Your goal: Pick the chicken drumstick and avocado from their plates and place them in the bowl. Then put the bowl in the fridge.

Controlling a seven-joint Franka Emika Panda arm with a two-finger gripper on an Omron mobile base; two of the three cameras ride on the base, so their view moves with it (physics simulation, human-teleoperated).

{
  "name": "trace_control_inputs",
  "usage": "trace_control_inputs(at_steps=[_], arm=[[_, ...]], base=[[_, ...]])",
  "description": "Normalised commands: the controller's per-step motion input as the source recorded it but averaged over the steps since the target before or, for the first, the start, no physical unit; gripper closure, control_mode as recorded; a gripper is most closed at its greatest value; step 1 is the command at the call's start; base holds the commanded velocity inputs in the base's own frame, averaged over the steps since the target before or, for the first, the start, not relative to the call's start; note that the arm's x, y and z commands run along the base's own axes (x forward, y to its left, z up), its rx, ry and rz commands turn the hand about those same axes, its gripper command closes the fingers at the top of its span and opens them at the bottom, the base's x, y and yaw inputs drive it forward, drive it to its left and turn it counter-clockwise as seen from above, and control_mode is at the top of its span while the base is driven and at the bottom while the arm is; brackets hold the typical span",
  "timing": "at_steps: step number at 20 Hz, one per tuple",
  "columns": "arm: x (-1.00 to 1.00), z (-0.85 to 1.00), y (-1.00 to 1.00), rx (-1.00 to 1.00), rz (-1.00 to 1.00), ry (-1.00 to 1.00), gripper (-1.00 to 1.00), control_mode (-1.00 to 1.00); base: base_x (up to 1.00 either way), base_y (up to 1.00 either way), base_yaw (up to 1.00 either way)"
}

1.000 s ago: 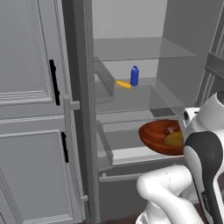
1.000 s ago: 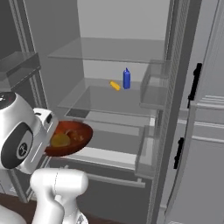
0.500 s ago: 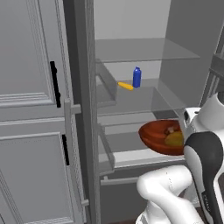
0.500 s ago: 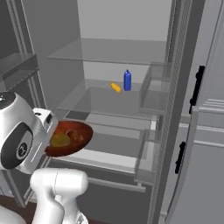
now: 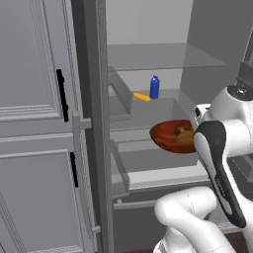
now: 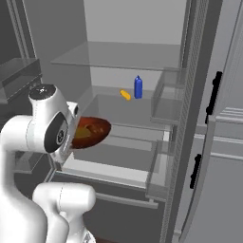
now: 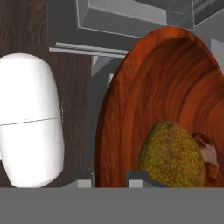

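Note:
The reddish-brown bowl (image 5: 170,136) (image 6: 93,133) (image 7: 131,109) hangs in the air in front of the open fridge (image 5: 163,55) (image 6: 118,53), just above its lower shelf. My gripper (image 7: 110,177) is shut on the bowl's near rim, one fingertip inside and one outside. The yellow-green avocado (image 7: 173,157) (image 5: 186,136) lies in the bowl. Beside it lies the chicken drumstick (image 7: 208,153), partly hidden by the avocado. The plates are out of view.
A blue bottle (image 5: 154,87) (image 6: 138,87) and a small orange item (image 5: 142,97) (image 6: 125,95) stand on the middle shelf at the back. The open door (image 5: 34,123) (image 6: 223,142) carries door bins (image 6: 166,97) beside the opening.
The bowl, held in my gripper, has risen and moved forward toward the fridge shelves. The bottle and the orange item have stayed put.

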Motion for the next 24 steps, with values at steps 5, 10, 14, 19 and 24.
trace_control_inputs(at_steps=[5, 10, 14, 19, 24], arm=[[1.00, 0.00, -0.05, 0.00, 0.13, -0.03, 1.00, -1.00], [1.00, -0.03, 0.00, 0.00, 0.08, 0.02, 1.00, -1.00], [1.00, -0.02, 0.00, 0.00, 0.05, 0.00, 1.00, -1.00], [0.96, -0.34, 0.09, 0.00, 0.04, 0.00, 1.00, -1.00], [0.83, -0.33, 0.04, 0.02, 0.01, -0.01, 1.00, -1.00]], base=[[0.00, 0.00, 0.00], [0.00, 0.00, 0.00], [0.00, 0.00, 0.00], [0.00, 0.00, 0.00], [0.00, 0.00, 0.00]])
